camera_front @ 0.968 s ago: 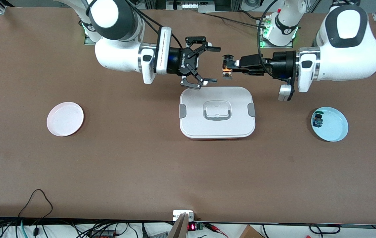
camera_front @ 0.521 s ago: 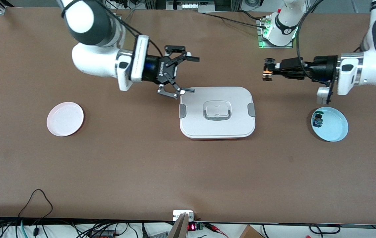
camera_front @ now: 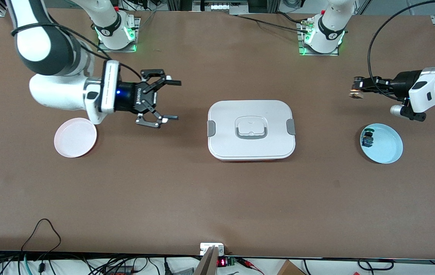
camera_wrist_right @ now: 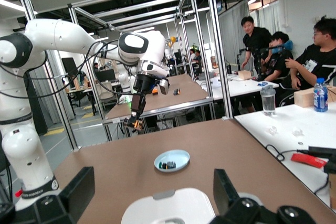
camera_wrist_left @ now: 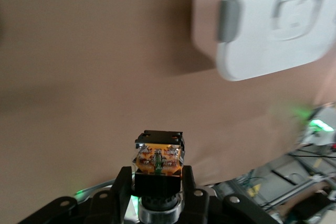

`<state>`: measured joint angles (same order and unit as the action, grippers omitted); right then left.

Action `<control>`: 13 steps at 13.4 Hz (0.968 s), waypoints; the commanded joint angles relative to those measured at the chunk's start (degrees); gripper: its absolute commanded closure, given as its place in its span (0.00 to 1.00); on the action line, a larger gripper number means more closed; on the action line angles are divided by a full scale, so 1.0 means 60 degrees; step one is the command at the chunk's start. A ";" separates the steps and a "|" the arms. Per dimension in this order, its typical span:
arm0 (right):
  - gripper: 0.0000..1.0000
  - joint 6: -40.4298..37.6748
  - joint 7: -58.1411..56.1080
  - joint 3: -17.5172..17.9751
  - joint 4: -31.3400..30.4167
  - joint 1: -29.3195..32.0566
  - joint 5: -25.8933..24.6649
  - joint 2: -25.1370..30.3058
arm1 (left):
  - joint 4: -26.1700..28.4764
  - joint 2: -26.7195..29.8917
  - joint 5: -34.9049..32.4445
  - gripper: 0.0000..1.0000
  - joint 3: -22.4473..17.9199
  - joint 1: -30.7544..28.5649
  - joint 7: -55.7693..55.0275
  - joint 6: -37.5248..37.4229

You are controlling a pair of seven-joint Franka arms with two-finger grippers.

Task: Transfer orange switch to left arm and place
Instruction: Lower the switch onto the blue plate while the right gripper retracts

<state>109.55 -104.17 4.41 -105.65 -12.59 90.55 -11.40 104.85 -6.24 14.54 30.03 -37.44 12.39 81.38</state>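
The white box point(camera_front: 251, 130) sits mid-bench. Toward the right arm's end from the box, the right gripper point(camera_front: 171, 100) hangs over bare bench, jaws spread wide and empty. Toward the left arm's end from the box, the left gripper point(camera_front: 356, 91) pinches the orange switch point(camera_front: 354, 94) aloft.

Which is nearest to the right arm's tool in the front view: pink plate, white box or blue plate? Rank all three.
From the right tool, open over bare table:
1. Pink plate, at the right arm's end of the table, beside that arm's wrist.
2. White box, mid-table, only slightly farther than the pink plate.
3. Blue plate, at the left arm's end, plainly farthest.
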 commanded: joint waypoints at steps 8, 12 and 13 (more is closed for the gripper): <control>0.00 -0.0856 0.6628 -0.1350 -0.0101 0.0296 -0.5313 0.0610 | 0.0469 -0.3160 -0.6198 1.00 0.0093 -0.0630 -0.1241 0.3412; 0.00 -0.0166 1.1050 -0.1453 0.0029 0.0296 -0.8404 0.0668 | 0.0410 -0.3953 -0.7298 1.00 0.0005 -0.0674 -0.1581 0.4582; 0.00 -0.0297 1.2034 -0.1468 0.0030 0.0296 -0.9036 0.0770 | 0.0396 -0.4085 -0.7548 1.00 -0.0024 -0.0674 -0.1581 0.4905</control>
<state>108.32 -42.19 -4.31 -105.53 -10.71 42.29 -8.44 108.13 -29.41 -27.46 29.65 -41.01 3.72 108.52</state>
